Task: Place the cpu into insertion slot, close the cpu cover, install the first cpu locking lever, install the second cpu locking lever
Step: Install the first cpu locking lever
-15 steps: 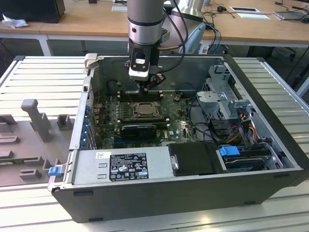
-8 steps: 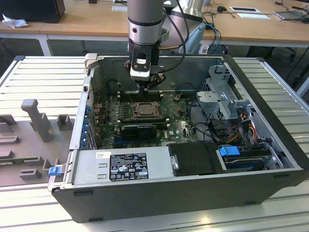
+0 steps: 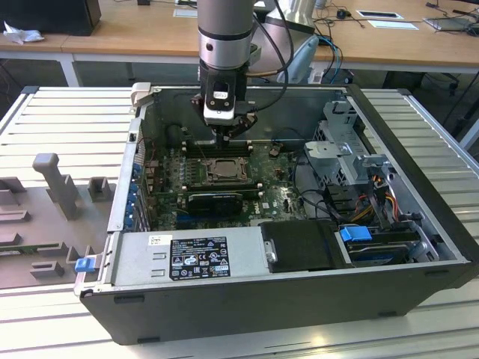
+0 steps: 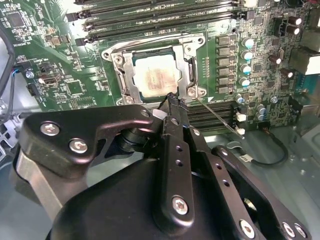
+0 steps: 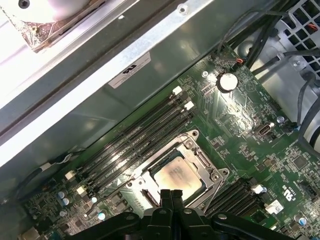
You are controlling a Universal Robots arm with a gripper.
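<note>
One pale silver-grey square cpu (image 4: 157, 77) is seated in the dark-rimmed square insertion slot (image 4: 111, 54) on the green circuit board (image 4: 75, 85), with the thin grey metal cpu cover (image 4: 128, 75) laid flat around it. The black end effector (image 4: 173, 99) is held over the slot's edge, its fingers pressed together, nothing pinched.

I note the cpu (image 4: 157, 77), pale silver top up, seated flat in the insertion slot (image 3: 203, 172). The cpu cover (image 4: 129, 75) lies closed around it.
</note>
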